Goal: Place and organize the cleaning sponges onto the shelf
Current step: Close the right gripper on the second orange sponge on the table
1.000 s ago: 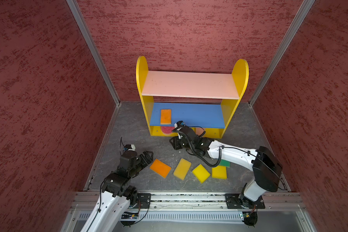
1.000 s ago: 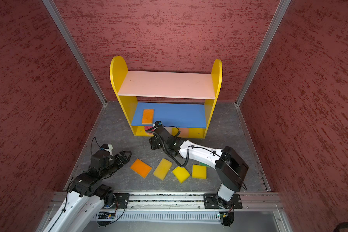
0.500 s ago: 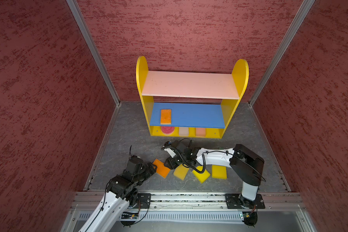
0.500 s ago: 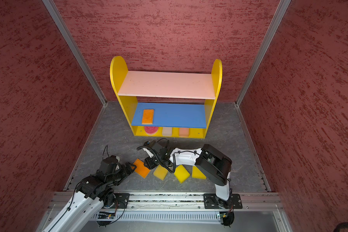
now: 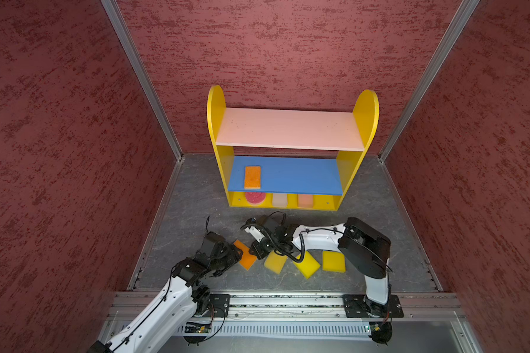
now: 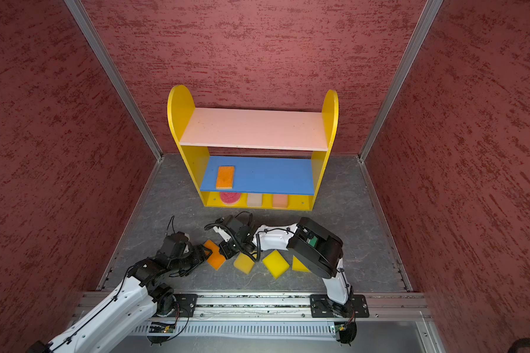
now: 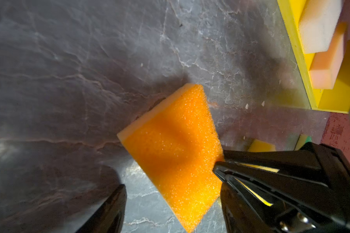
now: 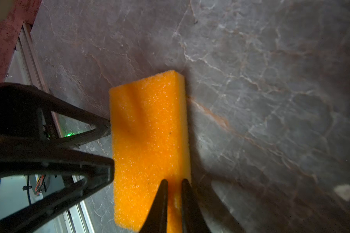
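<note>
Low in both top views, the left hand (image 5: 238, 253) stands open around an orange sponge (image 5: 247, 260) lying flat on the grey table (image 5: 196, 214). In the left wrist view 1 finger (image 7: 251, 177) touches its long edge and the other is clear. The right hand (image 8: 173, 186), reaching in from the right, is nearly closed, tips on that sponge's end. Just right lie 3 yellow sponges (image 5: 307, 265). Farther back, mid-frame, the shelf (image 5: 216, 122) carries a second orange sponge (image 5: 252, 177) on its blue board (image 5: 303, 175). A red-pink sponge (image 5: 255, 197), an off-white sponge (image 5: 279, 200) and a peach sponge (image 5: 305, 200) sit along its yellow base (image 5: 322, 202).
</note>
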`<state>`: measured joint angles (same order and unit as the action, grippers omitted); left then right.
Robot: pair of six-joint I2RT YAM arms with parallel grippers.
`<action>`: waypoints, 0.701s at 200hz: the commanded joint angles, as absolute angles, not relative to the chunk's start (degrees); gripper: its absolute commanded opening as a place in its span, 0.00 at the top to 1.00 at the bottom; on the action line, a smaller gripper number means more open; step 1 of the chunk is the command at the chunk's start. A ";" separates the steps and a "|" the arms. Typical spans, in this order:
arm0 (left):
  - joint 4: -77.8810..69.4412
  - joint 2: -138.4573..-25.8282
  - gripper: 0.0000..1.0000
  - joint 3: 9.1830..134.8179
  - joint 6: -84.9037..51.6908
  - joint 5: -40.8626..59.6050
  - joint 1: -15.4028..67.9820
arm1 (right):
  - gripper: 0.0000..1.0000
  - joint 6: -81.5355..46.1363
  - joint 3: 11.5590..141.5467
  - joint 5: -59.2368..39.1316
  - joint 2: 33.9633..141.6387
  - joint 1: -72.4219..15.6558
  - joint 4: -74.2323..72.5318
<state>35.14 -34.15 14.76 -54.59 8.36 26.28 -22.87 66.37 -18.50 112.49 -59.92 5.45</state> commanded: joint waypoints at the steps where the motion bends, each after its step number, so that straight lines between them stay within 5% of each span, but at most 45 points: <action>1: 31.88 -35.43 0.27 15.57 -52.73 7.18 25.41 | 0.94 -23.91 66.48 -18.22 113.77 -60.05 3.92; 67: 28.46 -41.03 0.21 24.75 -44.90 9.13 20.91 | 1.00 -29.53 61.62 -15.18 107.63 -57.98 -3.10; 140: 24.86 -43.33 0.00 33.88 -38.11 12.00 19.06 | 1.00 -36.73 54.79 -3.76 92.94 -57.22 -4.75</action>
<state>27.73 -43.22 32.93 -41.01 9.93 19.73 -32.62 56.64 -9.04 96.49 -57.21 -1.96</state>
